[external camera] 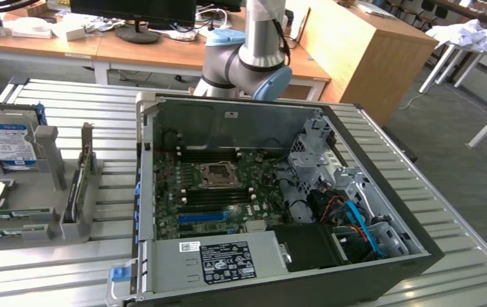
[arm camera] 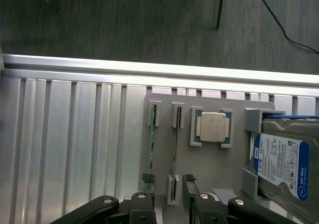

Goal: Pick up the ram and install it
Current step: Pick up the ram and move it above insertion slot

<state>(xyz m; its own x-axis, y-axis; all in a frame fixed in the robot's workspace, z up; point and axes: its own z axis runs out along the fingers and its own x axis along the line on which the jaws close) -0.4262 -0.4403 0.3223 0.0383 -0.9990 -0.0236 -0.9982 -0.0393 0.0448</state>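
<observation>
Gripper point(arm camera: 167, 201), jaws wide apart & empty, over ram point(arm camera: 175, 149) standing on edge in gray holder point(arm camera: 214, 164); CPU chip point(arm camera: 214, 127) & HDD point(arm camera: 281, 164) just beside. Exterior view: holder at 9 o'clock of PC case point(external camera: 226, 118).

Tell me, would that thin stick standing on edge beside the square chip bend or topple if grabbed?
Probably stiff: the stick stands straight along its whole length. Likely light, being so thin edge-on. It could tip once lifted from the end slots of the holder, which alone seem to prop its narrow edge.
</observation>
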